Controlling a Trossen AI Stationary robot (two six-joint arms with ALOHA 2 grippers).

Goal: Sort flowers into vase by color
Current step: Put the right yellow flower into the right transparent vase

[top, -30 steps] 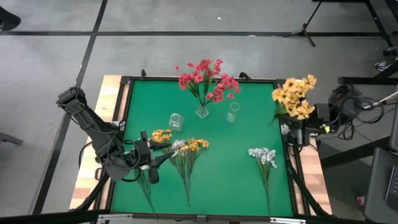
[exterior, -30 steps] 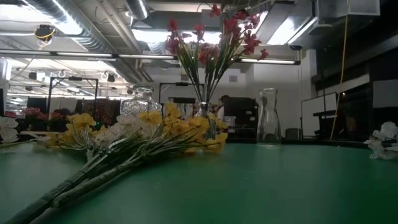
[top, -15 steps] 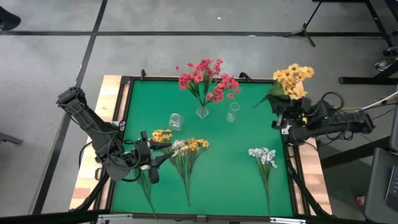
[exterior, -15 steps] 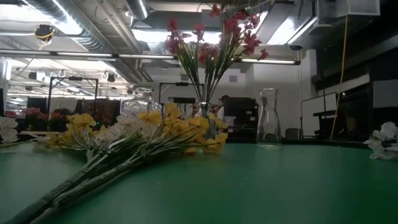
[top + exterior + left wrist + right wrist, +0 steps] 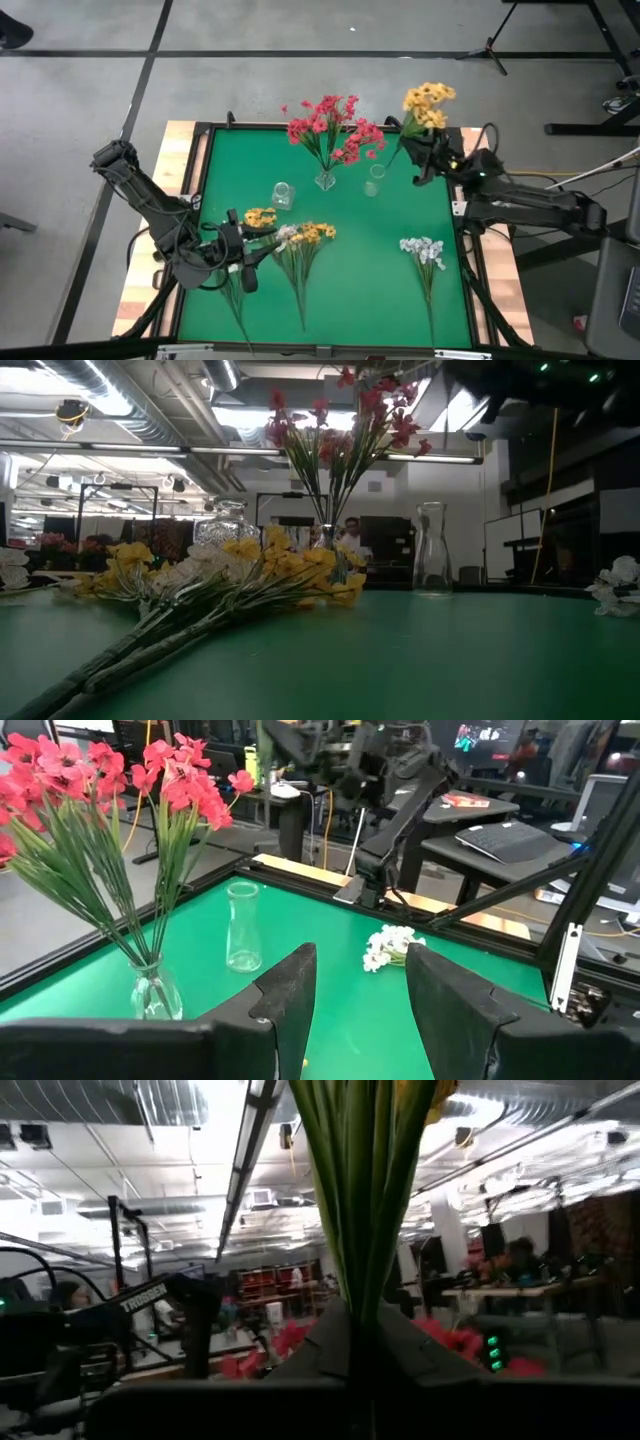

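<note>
Main risk: my right gripper [image 5: 428, 148] is clamped shut on a yellow bunch [image 5: 427, 104] by the stems only, blooms sticking out past the far table edge, so the top-heavy heads could swing or slip while I carry it. The empty tall vase [image 5: 375, 180] is narrow and light; a bunch of stems coming in tilted could miss the neck or tip it. It also stands just beside the vase of magenta-pink flowers [image 5: 330, 130], so a wide swing could brush those.

Pose: right arm stretched from the right edge toward the far right corner, gripper above the table near the tall vase, stems running straight up through the fingers in the wrist view. Left gripper [image 5: 243, 262] is raised at the near left, jaws partly apart, holding nothing that I can see, near the loose yellow and white stems [image 5: 300, 250]. White sprig [image 5: 424, 255] lies at near right, a short round vase [image 5: 283, 195] stands empty.
</note>
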